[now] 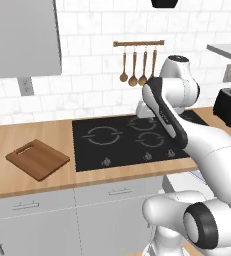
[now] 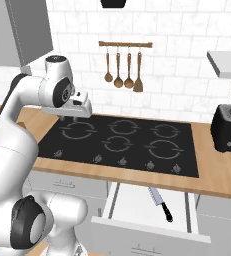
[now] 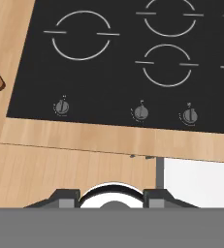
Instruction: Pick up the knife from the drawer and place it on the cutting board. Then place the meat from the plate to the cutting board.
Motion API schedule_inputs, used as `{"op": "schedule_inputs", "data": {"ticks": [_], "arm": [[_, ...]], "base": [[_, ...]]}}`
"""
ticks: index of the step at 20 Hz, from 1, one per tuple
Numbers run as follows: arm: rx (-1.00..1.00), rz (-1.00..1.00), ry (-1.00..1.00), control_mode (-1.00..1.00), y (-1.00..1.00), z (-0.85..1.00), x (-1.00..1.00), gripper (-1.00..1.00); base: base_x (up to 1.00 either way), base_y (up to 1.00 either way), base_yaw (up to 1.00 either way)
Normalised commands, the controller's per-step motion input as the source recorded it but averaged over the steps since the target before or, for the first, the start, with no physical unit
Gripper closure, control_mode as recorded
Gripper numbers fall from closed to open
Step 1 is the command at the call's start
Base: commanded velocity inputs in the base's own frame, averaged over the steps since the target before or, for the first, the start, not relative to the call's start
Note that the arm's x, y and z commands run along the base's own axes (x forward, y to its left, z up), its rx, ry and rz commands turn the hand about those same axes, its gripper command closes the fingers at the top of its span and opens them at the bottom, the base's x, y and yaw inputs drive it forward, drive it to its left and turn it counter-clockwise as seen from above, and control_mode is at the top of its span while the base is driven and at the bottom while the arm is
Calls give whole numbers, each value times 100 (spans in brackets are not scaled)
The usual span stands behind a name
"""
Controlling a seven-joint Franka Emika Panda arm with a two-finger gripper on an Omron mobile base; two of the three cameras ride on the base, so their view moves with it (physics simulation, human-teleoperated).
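Right base view shows knife (image 2: 160, 203) in drawer (image 2: 137, 205).

One knife (image 2: 160, 203); one cutting board (image 1: 37, 159); four hanging utensils (image 2: 123, 70).

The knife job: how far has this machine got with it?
Done: the drawer is pulled open, with the knife lying inside. In hand: nothing yet; the claw hangs above the stovetop, not at the drawer. Left: lift the knife, lay it on the bare cutting board, then move the meat there too.
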Motion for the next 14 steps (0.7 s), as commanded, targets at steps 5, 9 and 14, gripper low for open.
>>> {"op": "schedule_inputs", "data": {"ticks": [5, 9, 14], "arm": [[0, 0, 0, 100, 0, 0, 0, -100], [0, 0, 0, 100, 0, 0, 0, -100], [0, 0, 0, 100, 0, 0, 0, -100]], "base": [[0, 0, 0], [0, 0, 0], [0, 29, -12]]}}
